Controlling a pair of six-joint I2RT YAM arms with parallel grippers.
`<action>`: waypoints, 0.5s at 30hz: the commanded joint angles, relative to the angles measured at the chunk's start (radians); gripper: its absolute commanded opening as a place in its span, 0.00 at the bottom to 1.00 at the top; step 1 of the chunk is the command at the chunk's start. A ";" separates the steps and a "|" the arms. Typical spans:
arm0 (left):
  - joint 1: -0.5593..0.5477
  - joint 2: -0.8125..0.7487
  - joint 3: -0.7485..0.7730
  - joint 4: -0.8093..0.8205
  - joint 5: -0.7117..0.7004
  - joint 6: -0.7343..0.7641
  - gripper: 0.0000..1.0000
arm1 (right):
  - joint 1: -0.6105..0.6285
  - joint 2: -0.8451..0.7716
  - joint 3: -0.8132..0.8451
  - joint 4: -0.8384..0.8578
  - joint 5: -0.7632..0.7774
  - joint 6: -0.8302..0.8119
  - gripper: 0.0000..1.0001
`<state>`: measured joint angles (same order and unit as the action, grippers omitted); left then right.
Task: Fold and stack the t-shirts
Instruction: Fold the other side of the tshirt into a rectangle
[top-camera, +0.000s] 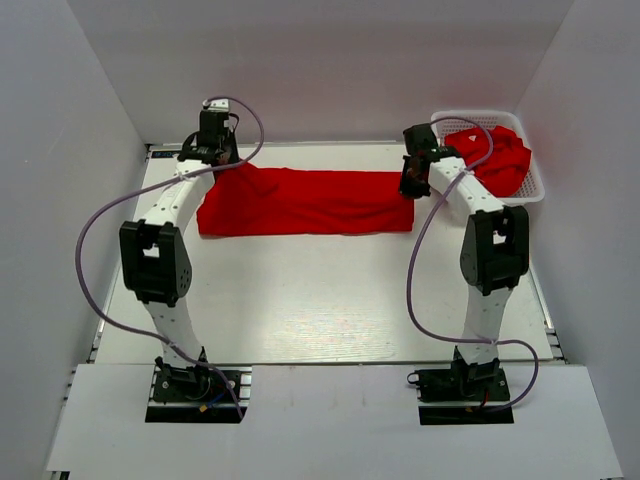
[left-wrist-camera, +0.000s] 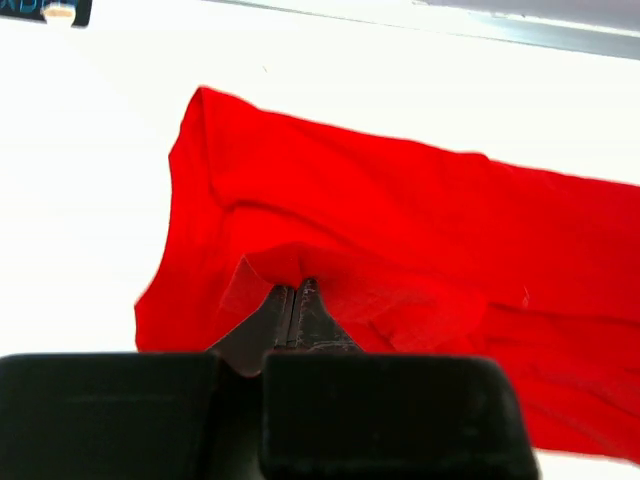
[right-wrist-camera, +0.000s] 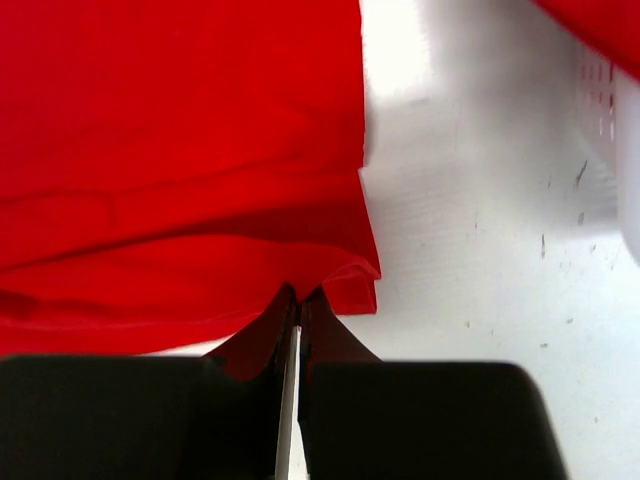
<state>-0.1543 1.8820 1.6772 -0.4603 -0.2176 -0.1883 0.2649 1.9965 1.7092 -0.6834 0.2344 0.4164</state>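
One red t-shirt (top-camera: 305, 202) lies folded into a long band across the far part of the table. My left gripper (top-camera: 222, 165) is shut on the band's far left corner. In the left wrist view the fingertips (left-wrist-camera: 300, 288) pinch a raised fold of the red fabric (left-wrist-camera: 400, 230). At the band's right end my right gripper (top-camera: 410, 190) is shut on it too. The right wrist view has that gripper (right-wrist-camera: 298, 293) closed on the layered edge of the shirt (right-wrist-camera: 180, 150). More red t-shirts (top-camera: 497, 160) lie bunched in the basket.
A white lattice basket (top-camera: 537, 187) stands at the back right corner, close to the right arm; its wall (right-wrist-camera: 625, 150) appears in the right wrist view. White walls enclose the table on the left, back and right. Purple cables loop beside both arms.
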 joint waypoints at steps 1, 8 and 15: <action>0.018 0.058 0.076 0.025 0.030 0.042 0.00 | -0.016 0.039 0.075 -0.025 0.039 -0.013 0.00; 0.047 0.182 0.058 0.233 0.096 0.072 0.00 | -0.029 0.140 0.154 0.010 0.029 -0.019 0.00; 0.076 0.304 0.177 0.255 0.147 0.070 0.20 | -0.038 0.197 0.197 0.071 0.014 -0.065 0.09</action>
<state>-0.0933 2.1918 1.7737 -0.2493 -0.1043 -0.1162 0.2356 2.1914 1.8500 -0.6590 0.2379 0.3904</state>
